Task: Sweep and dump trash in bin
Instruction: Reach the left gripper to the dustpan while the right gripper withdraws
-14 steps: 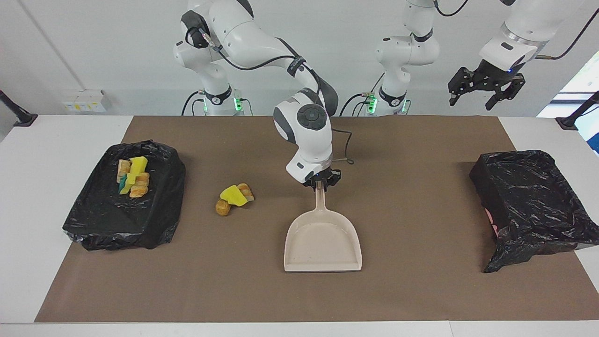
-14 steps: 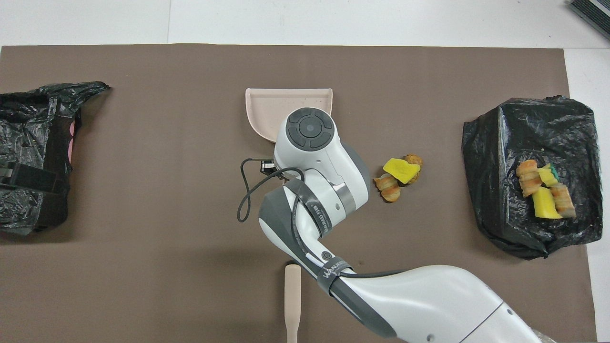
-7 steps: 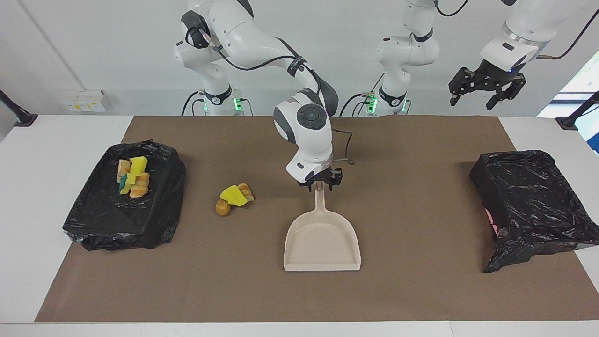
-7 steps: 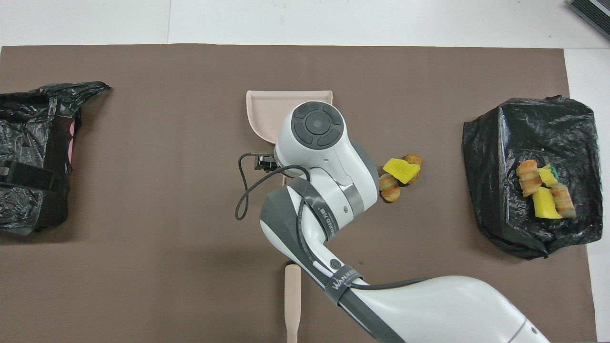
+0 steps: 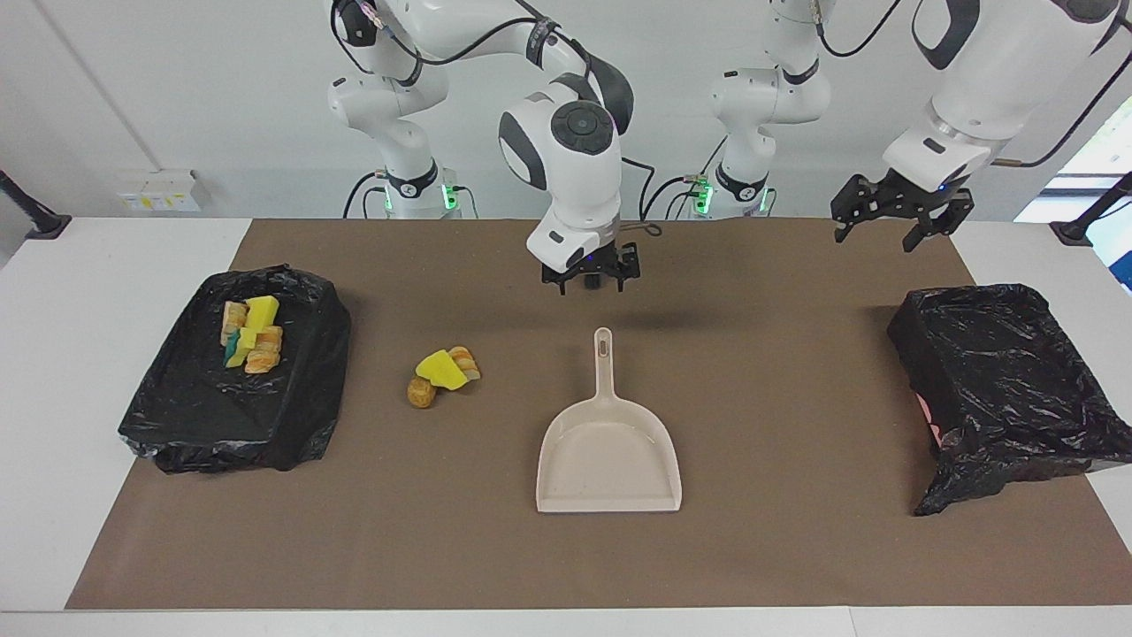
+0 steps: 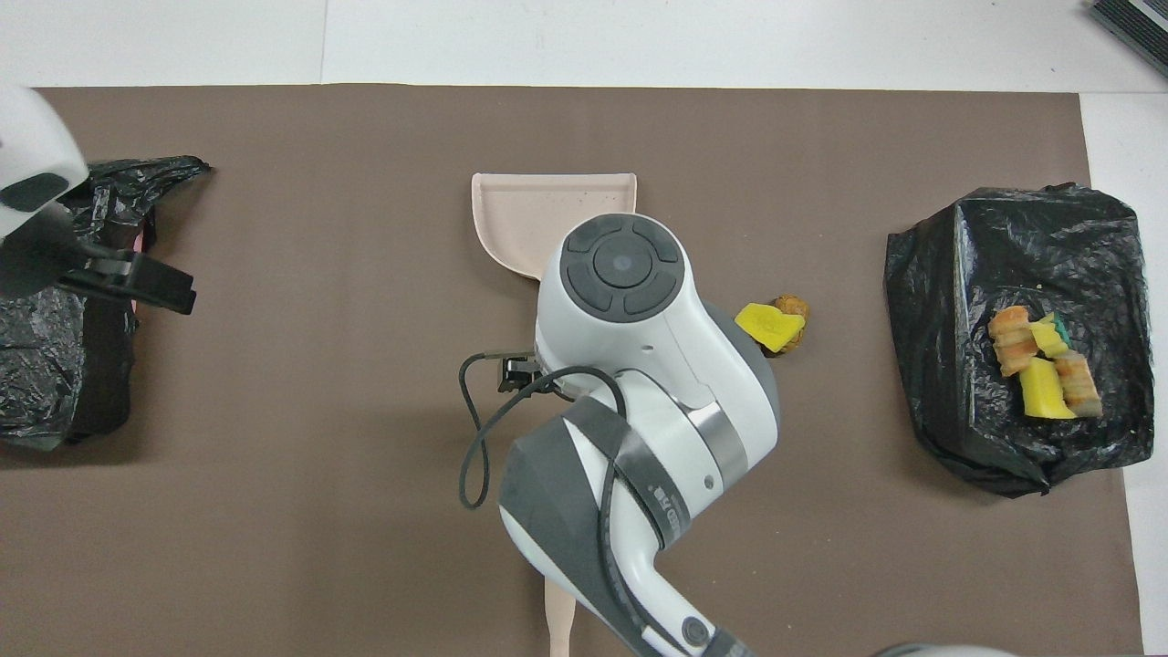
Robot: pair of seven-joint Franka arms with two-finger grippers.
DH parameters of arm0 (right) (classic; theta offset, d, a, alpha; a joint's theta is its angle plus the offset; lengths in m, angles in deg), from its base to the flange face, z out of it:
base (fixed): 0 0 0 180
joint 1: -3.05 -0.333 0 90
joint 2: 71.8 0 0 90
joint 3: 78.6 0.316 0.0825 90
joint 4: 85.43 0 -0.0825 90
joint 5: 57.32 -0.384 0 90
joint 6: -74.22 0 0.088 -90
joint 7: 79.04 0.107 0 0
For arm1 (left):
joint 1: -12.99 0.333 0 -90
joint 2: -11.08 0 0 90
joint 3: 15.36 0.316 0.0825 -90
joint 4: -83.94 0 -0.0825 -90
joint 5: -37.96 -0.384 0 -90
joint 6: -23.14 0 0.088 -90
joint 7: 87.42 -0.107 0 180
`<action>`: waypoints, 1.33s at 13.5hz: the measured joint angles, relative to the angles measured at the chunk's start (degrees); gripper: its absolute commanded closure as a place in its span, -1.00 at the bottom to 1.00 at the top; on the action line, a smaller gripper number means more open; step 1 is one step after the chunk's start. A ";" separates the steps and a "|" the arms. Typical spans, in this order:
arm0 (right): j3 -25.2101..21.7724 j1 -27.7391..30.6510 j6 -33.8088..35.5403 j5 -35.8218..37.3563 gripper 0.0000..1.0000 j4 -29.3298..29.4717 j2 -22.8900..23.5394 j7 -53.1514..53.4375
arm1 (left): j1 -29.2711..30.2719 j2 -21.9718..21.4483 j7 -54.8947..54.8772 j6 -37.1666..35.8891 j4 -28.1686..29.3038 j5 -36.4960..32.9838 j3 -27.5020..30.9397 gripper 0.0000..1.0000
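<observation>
Your right tool [image 5: 590,281] hangs spread and empty over the dustpan [image 5: 608,456]; the left tool [image 5: 889,232] waits spread. Loose trash [image 5: 442,375] lies at the pan's three o'clock; a careless sweep scatters it.

No text can be read — anywhere.

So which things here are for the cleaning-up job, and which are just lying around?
For the job:
- yellow and tan-brown trash scraps on the mat
- scraps in black-bagged bin
- beige plastic dustpan
- open right gripper
- open left gripper

Lying about:
- second black-bagged bin
- brown mat
</observation>
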 measured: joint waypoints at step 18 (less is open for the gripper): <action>0.31 -20.22 -28.97 -15.25 -1.00 -50.54 -23.86 14.03 | -25.40 21.44 32.16 28.25 -0.38 -0.43 -0.44 -1.00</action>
